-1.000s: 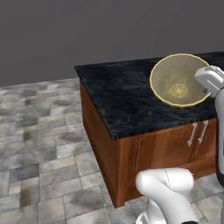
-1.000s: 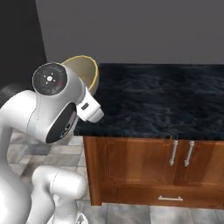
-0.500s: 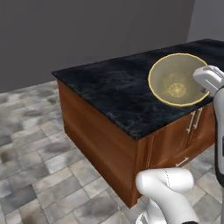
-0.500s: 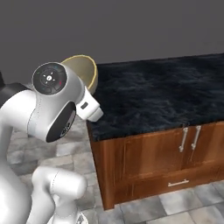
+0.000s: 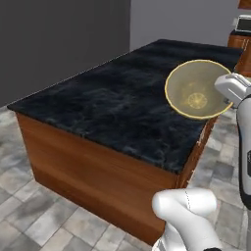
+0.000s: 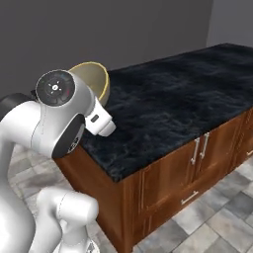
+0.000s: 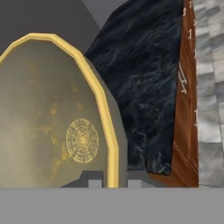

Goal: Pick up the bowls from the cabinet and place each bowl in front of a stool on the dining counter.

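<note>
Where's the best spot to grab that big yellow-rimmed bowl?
By its thin rim. The bowl is deep, round and too wide to grip whole, so one finger goes inside and one outside the wall. The hand holds it that way now, fingers straddling the rim from the edge.

Lighting: even, soft, diffuse; no clear source showing. Counter (image 5: pixel 112 105) giving off a faint sheen w/o hard glare. Wall behind staying dim grey. Shadows barely registering under the counter edge. Quality: rendered, lo-res, slightly soft throughout; bowl (image 7: pixel 52 118) in hand view looking pixelated close up. No edge distortion showing.
</note>
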Robot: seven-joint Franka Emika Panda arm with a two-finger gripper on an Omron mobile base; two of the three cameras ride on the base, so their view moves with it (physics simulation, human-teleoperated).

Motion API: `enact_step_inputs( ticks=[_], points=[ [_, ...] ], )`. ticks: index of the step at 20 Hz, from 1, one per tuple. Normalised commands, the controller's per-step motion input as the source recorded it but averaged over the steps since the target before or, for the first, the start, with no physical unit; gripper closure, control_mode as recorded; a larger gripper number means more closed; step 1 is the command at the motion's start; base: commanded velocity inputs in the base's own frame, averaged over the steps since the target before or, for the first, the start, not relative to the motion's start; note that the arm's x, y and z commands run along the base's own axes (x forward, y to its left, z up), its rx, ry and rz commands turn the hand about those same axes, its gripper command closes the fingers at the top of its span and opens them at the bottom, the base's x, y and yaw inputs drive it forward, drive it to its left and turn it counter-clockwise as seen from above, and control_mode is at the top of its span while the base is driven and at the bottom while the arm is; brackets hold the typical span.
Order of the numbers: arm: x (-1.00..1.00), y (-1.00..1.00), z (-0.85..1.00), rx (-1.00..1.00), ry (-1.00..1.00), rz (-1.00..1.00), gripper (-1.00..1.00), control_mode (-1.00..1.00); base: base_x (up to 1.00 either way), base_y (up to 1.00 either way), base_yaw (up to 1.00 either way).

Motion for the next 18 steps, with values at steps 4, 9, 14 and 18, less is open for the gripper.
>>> enact_step_inputs(
  ticks=[4, 9, 14, 18],
  points=[
    [0.00, 0.00, 0.00, 0.00, 0.00, 0.00, 1.00, 1.00, 0.40, 0.97, -0.66],
    [0.00, 0.00, 0.00, 0.00, 0.00, 0.00, 1.00, 1.00, 0.28, 0.96, -0.64],
    [0.00, 0.00, 0.00, 0.00, 0.00, 0.00, 1.00, 1.00, 0.18, 0.96, -0.63],
    [0.00, 0.00, 0.00, 0.00, 0.00, 0.00, 1.00, 1.00, 0.03, 0.99, -0.58]
  ],
)
